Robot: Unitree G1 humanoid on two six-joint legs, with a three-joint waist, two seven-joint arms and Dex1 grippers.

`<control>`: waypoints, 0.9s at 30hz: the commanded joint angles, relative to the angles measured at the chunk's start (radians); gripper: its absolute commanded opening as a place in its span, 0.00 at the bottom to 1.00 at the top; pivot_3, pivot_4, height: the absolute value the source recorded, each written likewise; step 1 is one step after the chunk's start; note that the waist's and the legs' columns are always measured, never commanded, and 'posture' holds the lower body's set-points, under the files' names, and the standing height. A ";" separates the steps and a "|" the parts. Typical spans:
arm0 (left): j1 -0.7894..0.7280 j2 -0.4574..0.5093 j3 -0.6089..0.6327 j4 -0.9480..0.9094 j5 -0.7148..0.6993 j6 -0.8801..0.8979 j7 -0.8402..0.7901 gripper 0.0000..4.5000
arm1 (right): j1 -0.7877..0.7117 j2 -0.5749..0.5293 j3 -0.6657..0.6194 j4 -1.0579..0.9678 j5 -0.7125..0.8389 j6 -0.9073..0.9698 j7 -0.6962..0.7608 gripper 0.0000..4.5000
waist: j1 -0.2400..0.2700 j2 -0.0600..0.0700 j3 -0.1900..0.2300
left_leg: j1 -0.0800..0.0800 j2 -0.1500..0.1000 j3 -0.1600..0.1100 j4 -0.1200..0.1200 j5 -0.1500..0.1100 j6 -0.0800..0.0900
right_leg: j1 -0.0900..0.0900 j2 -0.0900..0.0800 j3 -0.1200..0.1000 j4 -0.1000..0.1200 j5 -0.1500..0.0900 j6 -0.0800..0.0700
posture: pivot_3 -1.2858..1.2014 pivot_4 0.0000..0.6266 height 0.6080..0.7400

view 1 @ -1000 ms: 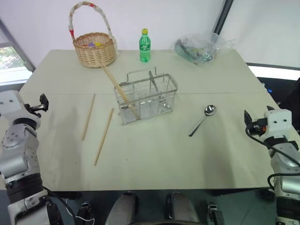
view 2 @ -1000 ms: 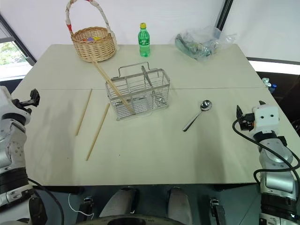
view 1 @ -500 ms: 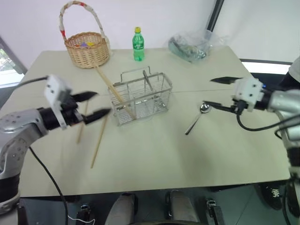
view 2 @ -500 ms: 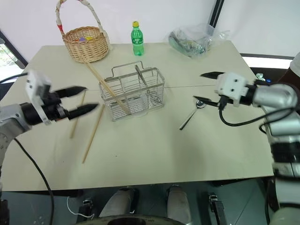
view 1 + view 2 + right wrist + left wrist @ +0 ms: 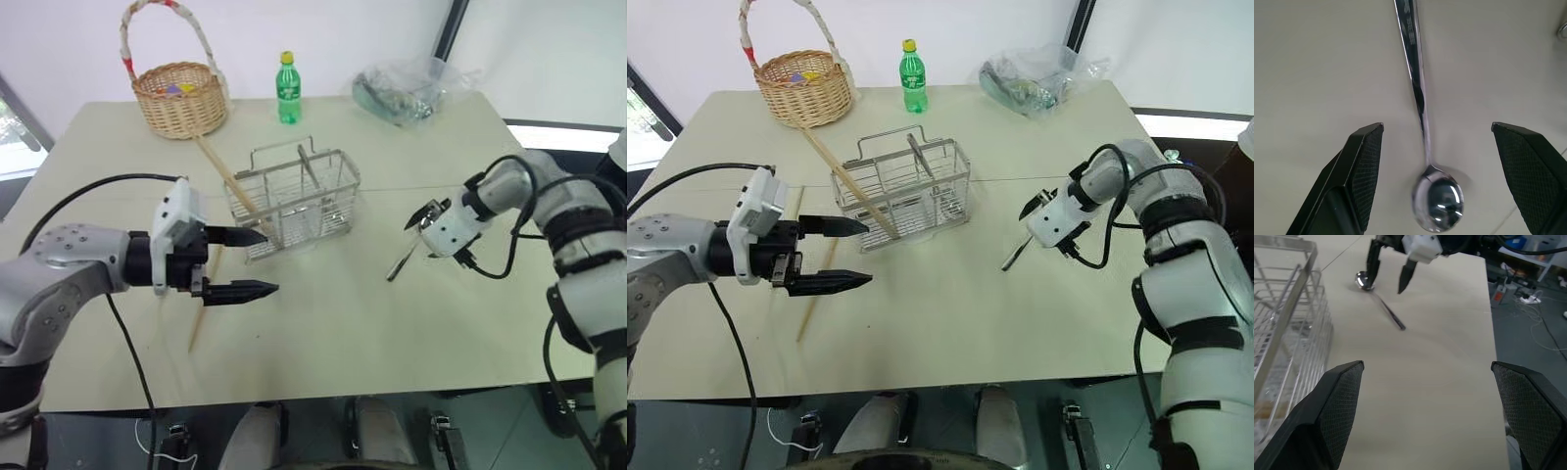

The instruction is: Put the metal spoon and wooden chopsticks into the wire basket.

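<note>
Two chopsticks lean in the wire basket (image 5: 294, 201); two chopsticks (image 5: 816, 291) lie outside. My open right gripper (image 5: 1436, 183) straddles the spoon (image 5: 1422, 122), my left gripper (image 5: 243, 263) gapes empty.

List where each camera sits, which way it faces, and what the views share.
Eye views: on the head, looking down over the table; both arms show, wire basket mid-table.
Left wrist: along the open left claw, facing across the table at the right claw over the spoon.
Right wrist: above the table, open right claw straddling the spoon.
Shared: the spoon shows in every view.
</note>
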 commanded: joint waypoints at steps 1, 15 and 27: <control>0.008 -0.001 -0.004 -0.041 -0.005 -0.005 0.008 0.98 | -0.075 0.021 0.085 0.047 -0.166 -0.022 -0.207 0.81 | 0.000 0.000 0.000 | 0.000 0.000 0.000 -0.001 0.000 -0.001 | 0.000 0.000 0.001 0.000 0.000 0.000 | 0.52 0.24 0.50; 0.011 -0.028 0.054 -0.091 -0.103 0.039 0.135 1.00 | -0.100 0.091 0.244 0.148 -0.387 -0.024 -0.498 0.69 | 0.001 -0.004 -0.003 | 0.003 0.000 0.000 0.000 0.002 -0.003 | 0.001 0.003 0.004 0.002 0.000 -0.003 | 0.52 0.24 0.50; -0.031 -0.038 0.045 -0.062 -0.116 0.031 0.173 1.00 | -0.072 0.098 0.154 0.166 -0.274 -0.036 -0.357 0.01 | -0.022 -0.005 -0.003 | 0.003 0.000 0.000 0.000 0.002 -0.003 | 0.001 0.004 0.004 0.002 0.001 -0.001 | 0.52 0.24 0.50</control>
